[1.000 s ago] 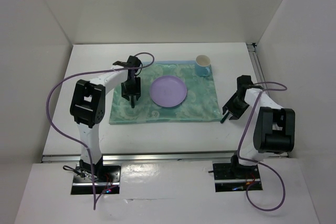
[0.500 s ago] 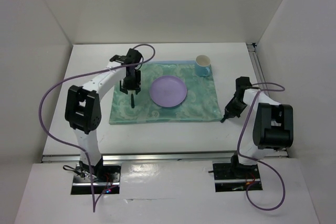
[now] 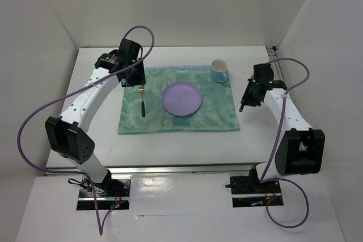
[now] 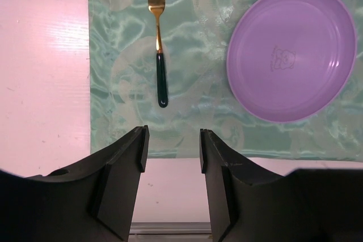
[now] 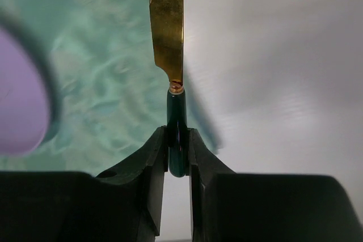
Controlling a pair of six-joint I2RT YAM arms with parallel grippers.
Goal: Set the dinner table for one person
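Note:
The white dinner table carries a green swirl placemat. A purple plate sits in the placemat's middle. A fork with a gold head and dark green handle lies on the mat left of the plate; it also shows in the left wrist view. My left gripper is open and empty, raised above the mat's far left part, with its open mouth showing in the left wrist view. My right gripper is shut on a knife by its green handle, over the mat's right edge.
A teal cup stands at the mat's far right corner. The plate shows in the left wrist view and, blurred, in the right wrist view. Metal rails run along the table's near and right edges. White walls enclose the table.
My left gripper has lifted off the fork and risen straight up, leaving the fork on the mat. My right arm has swung farther back with the knife.

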